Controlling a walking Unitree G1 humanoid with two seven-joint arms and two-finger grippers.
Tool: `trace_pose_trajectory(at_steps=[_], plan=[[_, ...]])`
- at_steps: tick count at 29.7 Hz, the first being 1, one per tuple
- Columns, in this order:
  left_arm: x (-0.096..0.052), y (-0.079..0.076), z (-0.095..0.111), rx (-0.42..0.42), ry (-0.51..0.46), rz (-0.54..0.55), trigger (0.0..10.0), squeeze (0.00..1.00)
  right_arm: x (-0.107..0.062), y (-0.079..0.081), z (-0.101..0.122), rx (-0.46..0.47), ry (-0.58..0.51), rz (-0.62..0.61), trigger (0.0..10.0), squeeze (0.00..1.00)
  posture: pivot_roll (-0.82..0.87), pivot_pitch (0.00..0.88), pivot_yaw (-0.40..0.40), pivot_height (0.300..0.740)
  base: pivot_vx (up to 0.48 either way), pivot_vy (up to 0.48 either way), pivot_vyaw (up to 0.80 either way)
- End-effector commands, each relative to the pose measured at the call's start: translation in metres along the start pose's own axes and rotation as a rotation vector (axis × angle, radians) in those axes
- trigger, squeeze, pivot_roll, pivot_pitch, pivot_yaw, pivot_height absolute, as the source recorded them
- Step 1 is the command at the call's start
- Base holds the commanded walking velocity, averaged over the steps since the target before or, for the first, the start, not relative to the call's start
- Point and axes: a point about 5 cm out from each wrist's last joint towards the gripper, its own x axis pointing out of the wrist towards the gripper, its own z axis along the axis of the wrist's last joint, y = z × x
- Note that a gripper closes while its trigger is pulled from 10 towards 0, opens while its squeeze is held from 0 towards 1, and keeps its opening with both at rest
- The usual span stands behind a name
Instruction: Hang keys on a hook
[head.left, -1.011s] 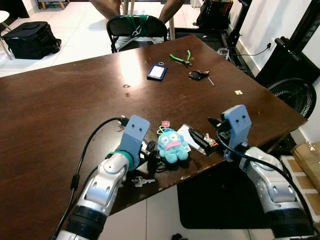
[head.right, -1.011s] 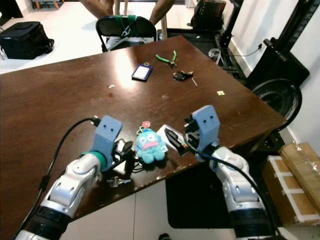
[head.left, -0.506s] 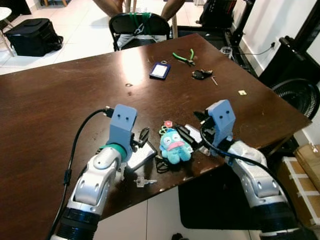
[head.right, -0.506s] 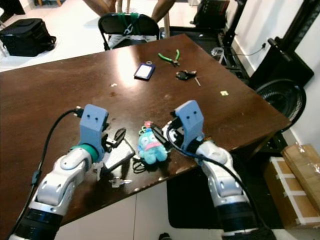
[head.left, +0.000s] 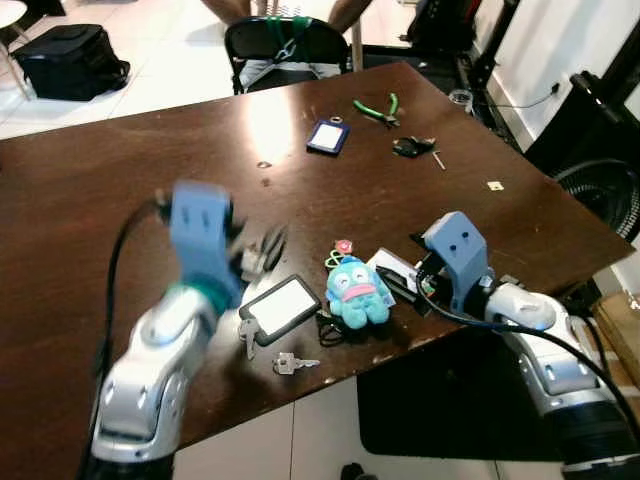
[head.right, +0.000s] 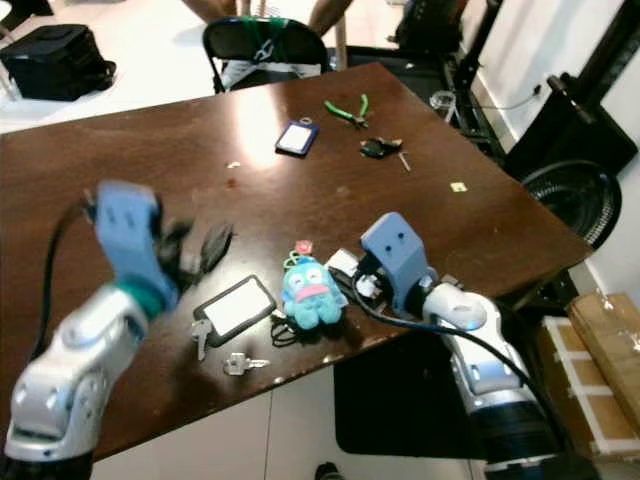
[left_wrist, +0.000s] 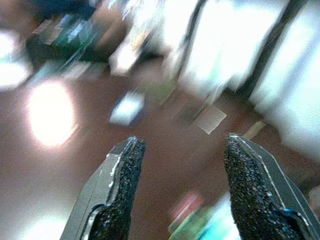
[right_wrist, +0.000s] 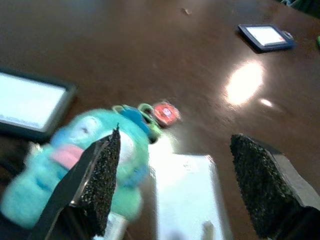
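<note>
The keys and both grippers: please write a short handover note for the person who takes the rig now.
Left gripper: open, empty, raised above the table.
Right gripper: open, empty, low at the front edge, pointing at the blue plush keychain.
Keys: all lying on the table; a loose silver key and a black card holder with key beside the plush.
Done: nothing picked up.
Left: grasp the keys, find a hook, hang them.
</note>
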Motion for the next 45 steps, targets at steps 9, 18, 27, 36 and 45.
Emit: trace_pose_trajectory(at_steps=[9, 18, 27, 36, 45], plan=[[0.026, -0.019, 0.069, -0.247, -0.31, -0.115, 10.0, 0.0, 0.008, -0.001, 0.011, 0.041, -0.071, -0.015, 10.0, 0.0, -0.1, 0.11, 0.031, 0.74, 0.0, 0.0, 0.0], [0.043, -0.037, 0.142, -0.527, -0.574, -0.371, 10.0, 0.0, 0.017, -0.007, 0.021, 0.041, -0.11, -0.022, 10.0, 0.0, -0.1, 0.116, 0.02, 0.74, 0.0, 0.0, 0.0], [0.034, -0.048, 0.168, -0.618, -0.658, -0.561, 10.0, 0.0, 0.019, -0.015, 0.028, 0.042, -0.128, -0.042, 10.0, 0.0, -0.08, 0.148, 0.01, 0.74, 0.0, 0.0, 0.0], [0.022, -0.051, 0.191, -0.586, -0.727, -0.744, 10.0, 0.0, 0.021, -0.02, 0.032, 0.036, -0.138, -0.046, 10.0, 0.0, -0.09, 0.156, 0.006, 0.74, 0.0, 0.0, 0.0], [0.007, -0.048, 0.196, -0.49, -0.757, -0.763, 10.0, 0.0, 0.018, -0.025, 0.032, 0.037, -0.136, -0.057, 10.0, 0.0, -0.09, 0.16, 0.0, 0.74, 0.0, 0.0, 0.0]])
